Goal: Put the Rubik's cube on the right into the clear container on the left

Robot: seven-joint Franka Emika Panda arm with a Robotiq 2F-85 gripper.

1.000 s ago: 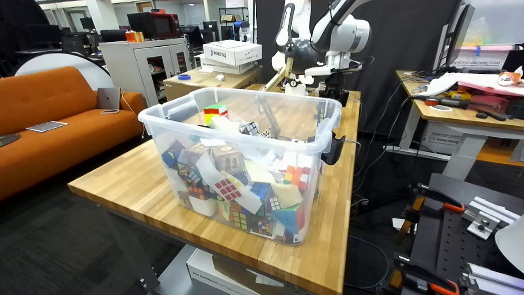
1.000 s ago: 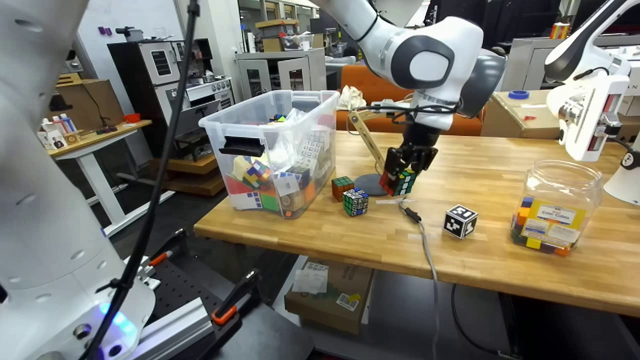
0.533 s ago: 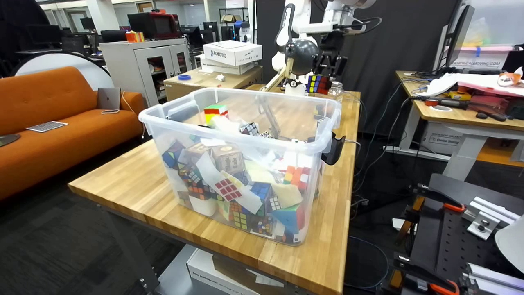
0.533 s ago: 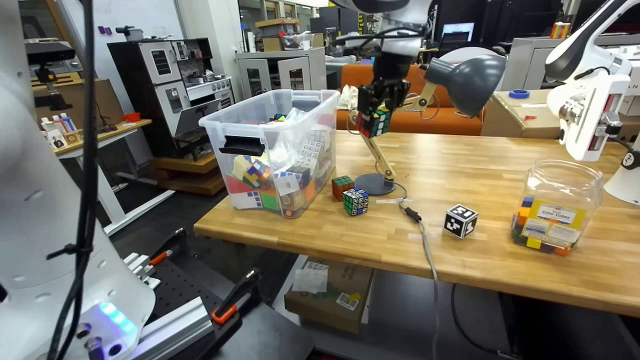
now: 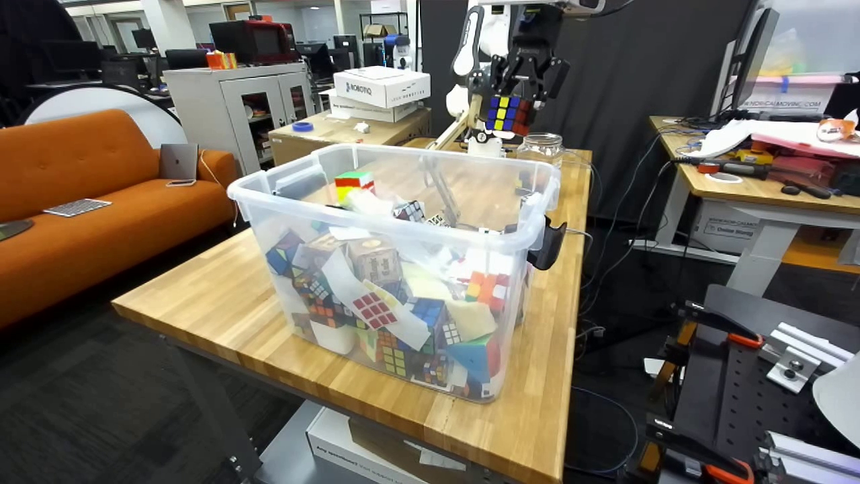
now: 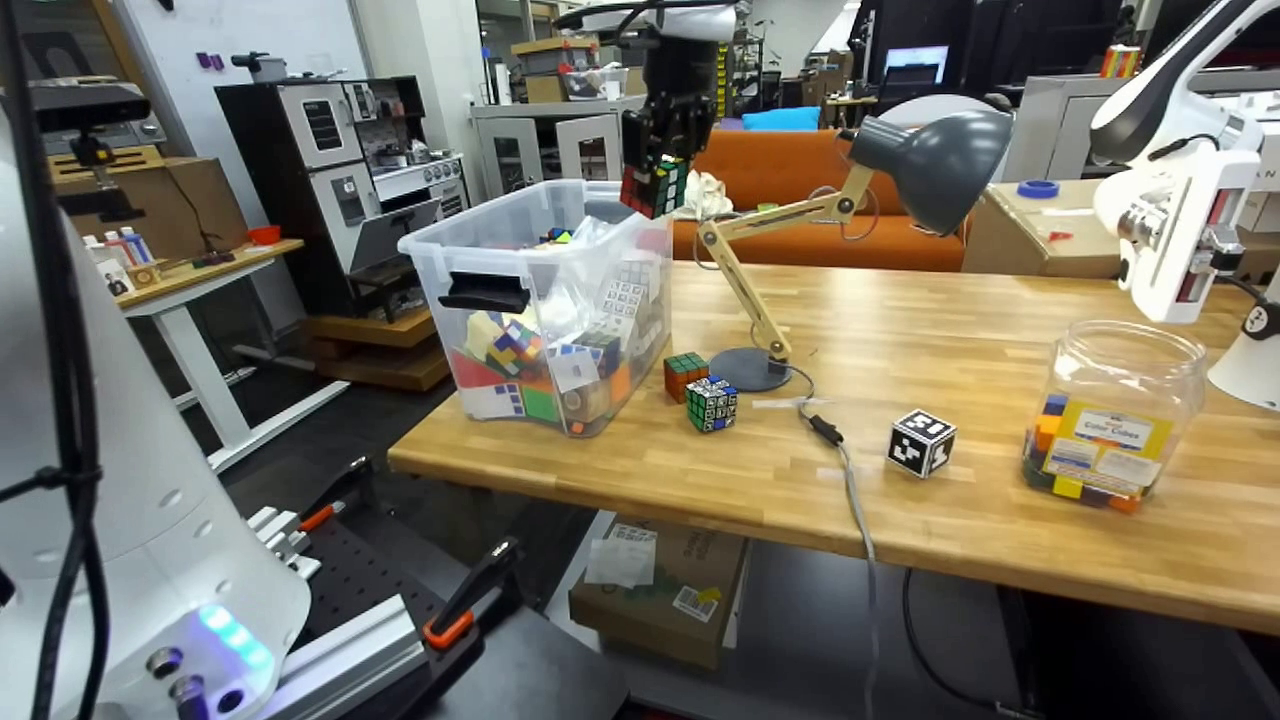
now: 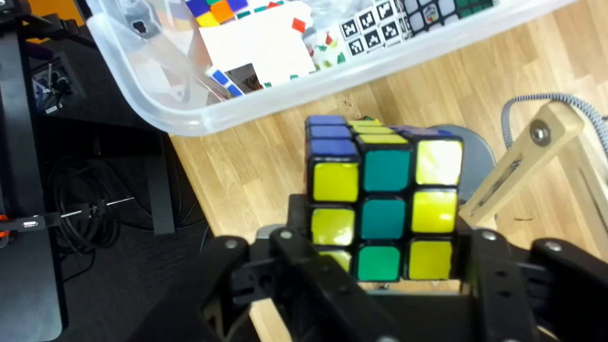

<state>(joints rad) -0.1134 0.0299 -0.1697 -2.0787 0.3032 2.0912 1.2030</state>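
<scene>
- Currently black two-finger claw [image 7: 381, 228] is clamped on multicoloured plastic Rubik's cube [image 6: 656, 188], aloft near clear rectangular plastic tub [image 7: 332, 81], not yet inside.
- Likely light, rigid, slickish; layers may twist.
- Best hold: opposite faces, squarely.

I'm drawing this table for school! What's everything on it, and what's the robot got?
Container: one, clear, at one end of the table
Cubes and papers: many, mixed colours, inside it
Loose cubes: two, mixed colours, beside the container
Desk lamp: one, grey and wooden, near them
Cable: one, grey, from lamp over table edge
Strip: at least one, whitish, by the lamp
Jar of coloured blocks: one, clear, far from the container
Patterned cube: one, black and white, near the cable
Rubik's cube: one, multicoloured, in the air
Gripper: one, black, closed on that cube
</scene>
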